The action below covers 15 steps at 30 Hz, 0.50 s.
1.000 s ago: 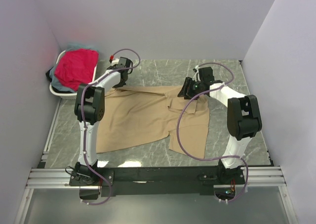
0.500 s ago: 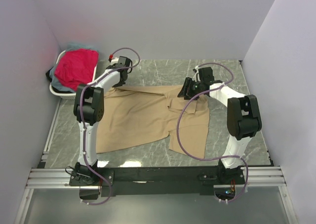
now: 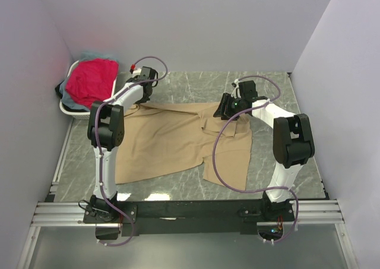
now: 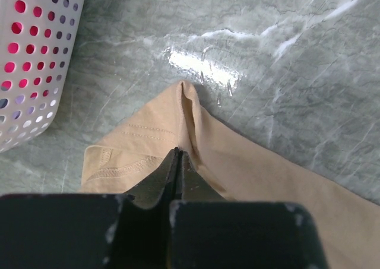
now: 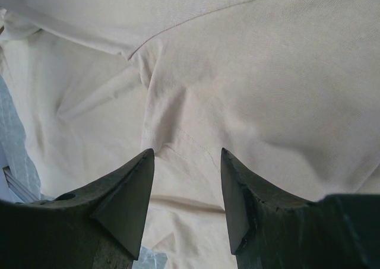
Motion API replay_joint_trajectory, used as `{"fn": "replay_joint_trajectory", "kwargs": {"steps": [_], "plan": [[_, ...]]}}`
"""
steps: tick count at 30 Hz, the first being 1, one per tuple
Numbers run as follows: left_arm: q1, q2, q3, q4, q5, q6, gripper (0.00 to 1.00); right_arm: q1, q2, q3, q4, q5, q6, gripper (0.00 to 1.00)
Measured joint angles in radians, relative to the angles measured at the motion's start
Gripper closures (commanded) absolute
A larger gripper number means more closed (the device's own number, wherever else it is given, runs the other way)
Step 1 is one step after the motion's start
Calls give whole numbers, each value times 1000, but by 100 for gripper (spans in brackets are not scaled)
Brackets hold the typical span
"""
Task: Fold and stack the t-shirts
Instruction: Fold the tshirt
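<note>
Mostly flat, creased tan t-shirt (image 3: 172, 139)

**Figure: The enclosure and its work surface**

We see a table (image 3: 196, 85) topped in a glossy grey-green marble pattern with white veins. Just ahead of the jaws of the left gripper (image 4: 179, 155), a bright patch of glare (image 4: 202, 67) shows light falling on the top. Plain pale walls close three sides: a back wall (image 3: 196, 25) beyond those jaws, a left wall (image 3: 27, 73) to their left, and a right wall (image 3: 350, 103) on the far side. Behind the jaws, at the near edge, aluminium rails (image 3: 59, 212) flank a black board (image 3: 190, 209).
</note>
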Motion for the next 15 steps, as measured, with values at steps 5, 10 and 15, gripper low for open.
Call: {"fn": "replay_joint_trajectory", "kwargs": {"steps": [5,10,15], "plan": [[2,0,0,1,14,1,95,0,1,0,-2,-1,0,44],[3,0,0,1,18,10,65,0,1,0,-4,-1,-3,44],[3,0,0,2,19,9,75,0,2,3,-9,-1,-4,44]]}}
